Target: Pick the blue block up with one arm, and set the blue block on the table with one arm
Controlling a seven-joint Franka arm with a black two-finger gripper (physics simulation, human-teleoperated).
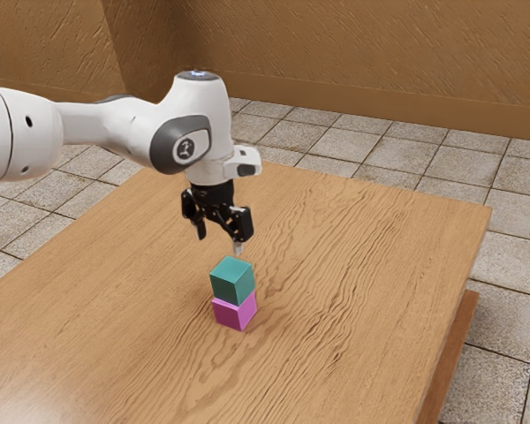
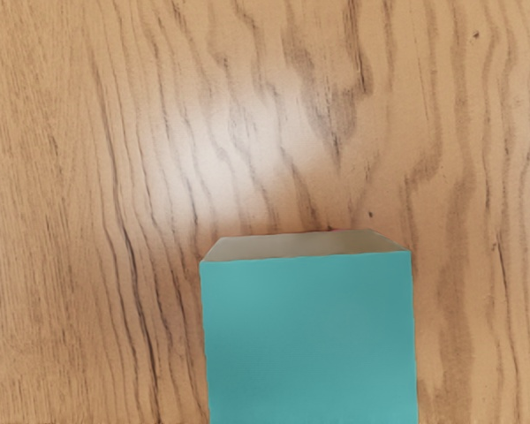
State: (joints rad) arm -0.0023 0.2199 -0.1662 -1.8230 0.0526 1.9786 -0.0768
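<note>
- teal to my eye, the blue block sits on top of the magenta block, off the table by that one block; i take it as the one i am meant to fetch.
- what could go wrong first, i judge: if i come down without centring, one side of my pincer could land on its top face and shove it off its perch.
- if i reach too low before closing, i might catch the magenta block too, and drag or lift both.
- if i close unevenly, one side would push before the other, and the blue block could slide or twist on its small footing.
- if i grip only the upper rim, it might tip as i raise it; let go too high over the table, it could bounce or roll.
- as for its lie: it stands upright, top face level, with a corner toward the exterior view's camera. it looks like a cube, so i find no long axis to follow. from the wrist view its sides run nearly square to my hand, so i expect little turning.
- my pincer hangs above the stack, its two sides parted and nothing between them.
- farther out, bare wood spreads around the stack, room enough for setting the block down; beyond the table's edge lies the tiled floor.
</note>
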